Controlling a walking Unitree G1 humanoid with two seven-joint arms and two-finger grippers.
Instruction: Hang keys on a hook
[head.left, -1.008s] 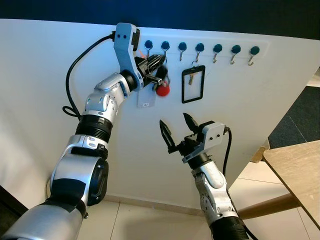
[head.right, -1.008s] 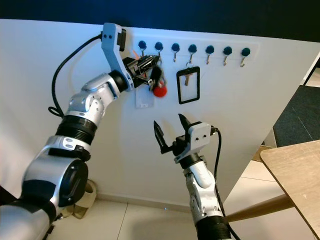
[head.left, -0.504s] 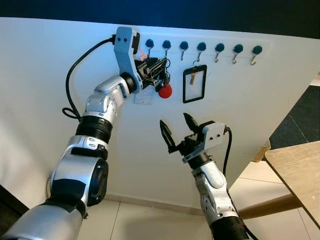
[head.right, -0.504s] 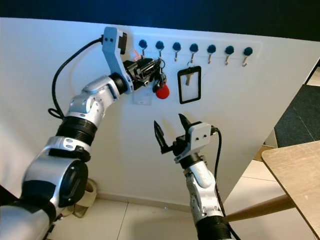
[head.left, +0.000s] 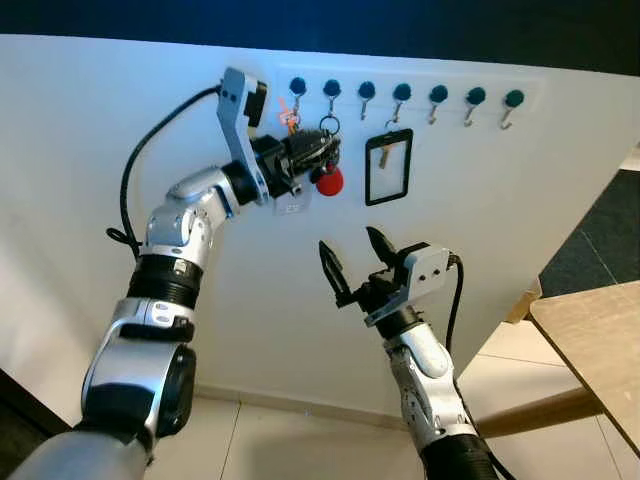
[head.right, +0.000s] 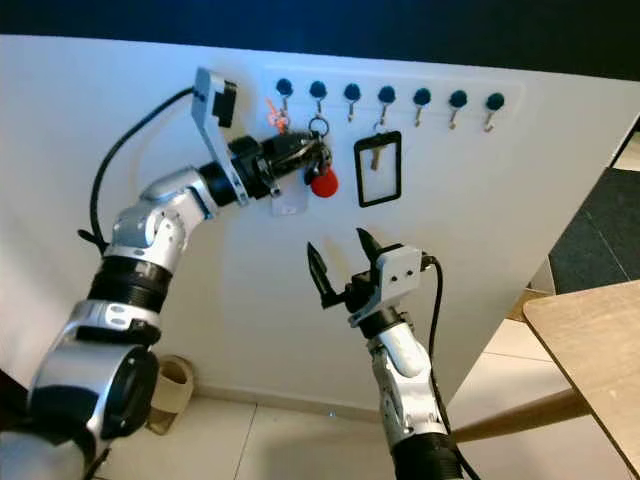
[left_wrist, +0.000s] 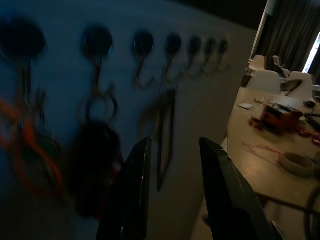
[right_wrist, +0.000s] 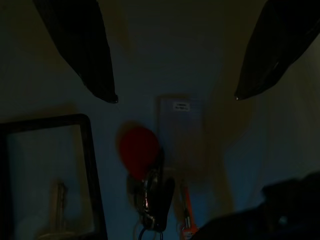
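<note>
Keys (head.left: 322, 160): hanging off the second hook (head.left: 330, 92) from the left on the rail. The ring is up top on the hook, a dark fob and a red round tag (head.left: 328, 181) sit below, so the long axis runs straight up and down the wall (head.left: 80, 150).

Left hand (head.left: 318, 152): right up against the bunch, at about the height of the fob. In the left wrist view its two black fingers (left_wrist: 131, 200) stand apart with a gap between them and nothing sits in that gap, so it looks let go. From the head views I can't tell if it touches the fob.

Right hand (head.left: 350, 262): lower down, below the keys and well apart from them, fingers spread wide and pointing up at the wall, holding nothing.

Neighbours: an orange tag (head.left: 287, 112) and a white card (head.left: 291, 203) on the first hook, a black-framed badge holder (head.left: 387, 168) on the fourth hook.

Hard to make out: the left wrist view is dark and smeary, so the keys are just a dark blob there. The fob is partly covered by the left hand in the head views. The wooden surface (head.left: 590, 335) on the right is cut off by the frame edge.
</note>
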